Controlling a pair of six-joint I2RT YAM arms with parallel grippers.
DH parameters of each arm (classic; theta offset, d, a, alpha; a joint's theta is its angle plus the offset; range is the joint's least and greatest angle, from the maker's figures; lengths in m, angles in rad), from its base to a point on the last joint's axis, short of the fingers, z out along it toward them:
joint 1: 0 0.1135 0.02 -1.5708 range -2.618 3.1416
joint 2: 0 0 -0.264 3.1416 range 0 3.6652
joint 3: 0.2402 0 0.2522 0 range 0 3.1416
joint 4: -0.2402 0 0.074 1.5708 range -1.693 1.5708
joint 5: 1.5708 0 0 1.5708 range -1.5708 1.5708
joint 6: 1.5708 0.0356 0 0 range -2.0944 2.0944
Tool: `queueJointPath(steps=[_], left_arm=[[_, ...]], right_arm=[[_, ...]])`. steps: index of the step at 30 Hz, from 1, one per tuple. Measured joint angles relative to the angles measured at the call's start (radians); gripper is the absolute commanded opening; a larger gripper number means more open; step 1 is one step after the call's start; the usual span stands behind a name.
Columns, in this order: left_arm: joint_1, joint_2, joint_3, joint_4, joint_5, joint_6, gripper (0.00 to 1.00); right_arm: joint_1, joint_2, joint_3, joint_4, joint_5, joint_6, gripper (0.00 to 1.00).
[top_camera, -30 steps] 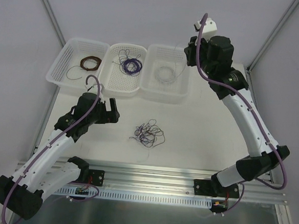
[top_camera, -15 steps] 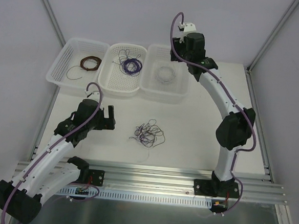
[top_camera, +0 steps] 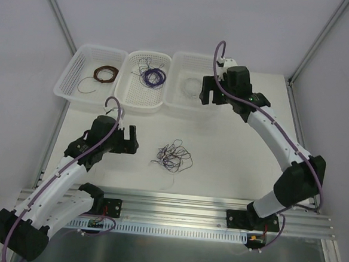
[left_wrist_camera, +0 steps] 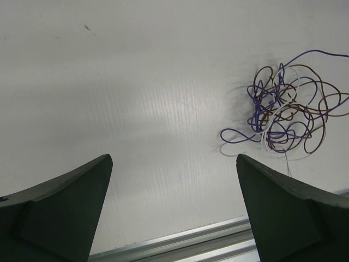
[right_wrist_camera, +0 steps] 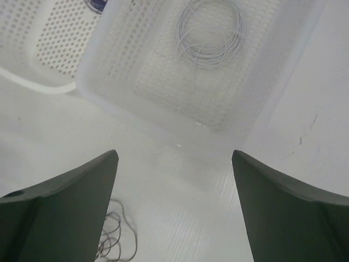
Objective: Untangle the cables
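**A:** What has shifted since a second ago?

**B:** The right arm has come down lower. The right gripper (top_camera: 208, 92) now hangs by the near side of the right basket (top_camera: 190, 115). The left arm has barely moved.

**A:** Has that gripper got hold of anything?

**B:** No. In its wrist view the fingers (right_wrist_camera: 71, 202) stand wide apart. Only the basket's near wall and bare table (top_camera: 233, 153) show between them.

**A:** What lies in that basket?

**B:** A neat white coil (right_wrist_camera: 210, 30), flat on the perforated floor and clear of the fingers.

**A:** And the left gripper?

**B:** The left gripper (top_camera: 129, 138) hovers over the table left of centre. Its jaws are spread as wide as the other's and it is empty too.

**A:** Where are the cables?

**B:** The cables (top_camera: 172, 156) lie on the table around the middle, nearer the near edge than the baskets. They sit just to the right of the left gripper and well apart from the right one. The left wrist view shows purple, brown and pale strands in loose, crossing loops, off to the right of the gap between its fingers. In the right wrist view a few thin loops show at the bottom left, too dim to tell their colours.

**A:** The other baskets?

**B:** They stand in a row with the first along the far side. The middle basket (top_camera: 141, 108) holds a purple coil (top_camera: 152, 77). The left basket (top_camera: 75, 97) holds a brown coil (top_camera: 105, 73).
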Motion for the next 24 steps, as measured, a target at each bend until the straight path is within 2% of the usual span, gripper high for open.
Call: queueJointPath(steps=[4,8,11,15,20,24], left_arm=[[0.0,0.015,0.0,0.003,0.056,0.013,0.99],[0.0,0.031,0.0,0.011,0.103,0.018,0.99],[0.0,0.05,0.0,0.016,0.137,0.019,0.99],[0.0,0.08,0.0,0.019,0.192,0.019,0.93],[-0.006,0.129,0.0,0.026,0.245,0.014,0.89],[-0.075,0.187,0.004,0.035,0.242,-0.018,0.87]], right_arm=[[0.043,-0.192,-0.16,-0.011,-0.05,0.047,0.85],[0.14,-0.317,-0.328,-0.013,-0.075,0.104,0.82],[0.223,-0.346,-0.429,-0.014,-0.089,0.147,0.8],[0.311,-0.363,-0.562,0.011,-0.098,0.226,0.7],[0.359,-0.373,-0.69,0.092,-0.097,0.325,0.65],[0.383,-0.351,-0.715,0.154,-0.096,0.375,0.63]])
